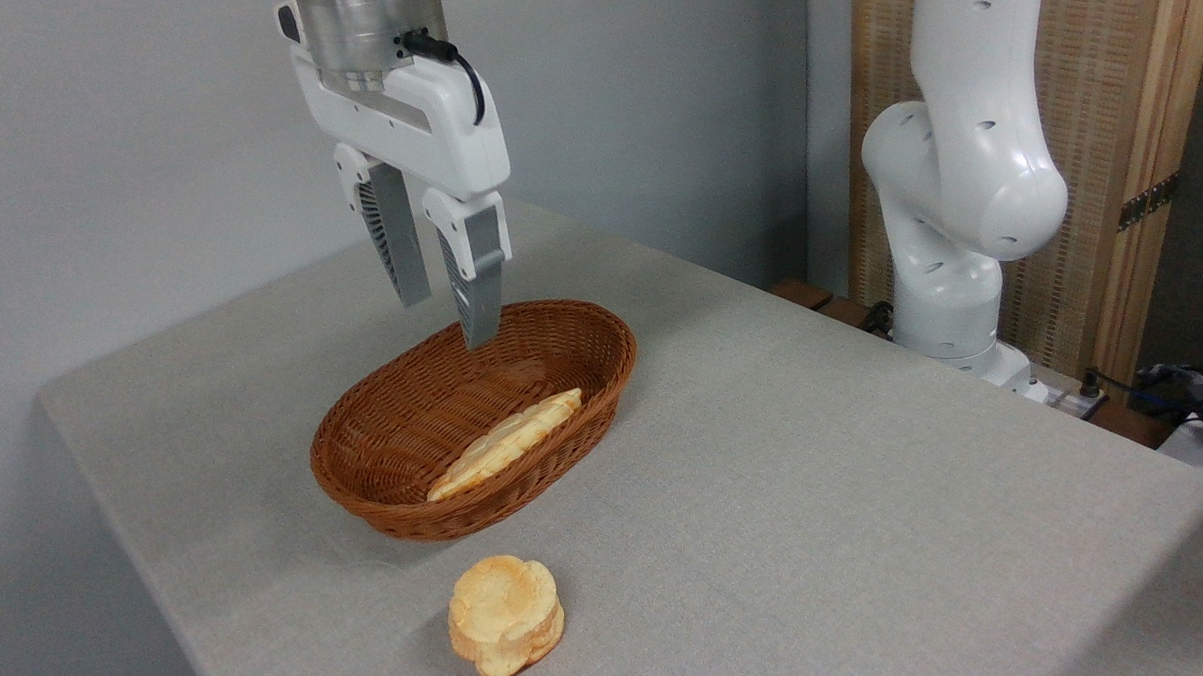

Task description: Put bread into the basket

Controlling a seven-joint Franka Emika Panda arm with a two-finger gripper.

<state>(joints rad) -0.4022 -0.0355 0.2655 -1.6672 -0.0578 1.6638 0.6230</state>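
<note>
1. Grey tabletop (817, 491) fills my camera view.
2. My hand (448, 318) hangs over the basket's far rim, fingers spread, gripping nothing.
3. Brown wicker basket (385, 441) holds the bread (505, 443), leaning on its near wall.
4. A round bun (505, 615) sits in front.

A robotics lab is probably shown: a white arm base (946, 306) is mounted beside a cloth-covered table (816, 451), with cables (1163, 383) nearby.
</note>
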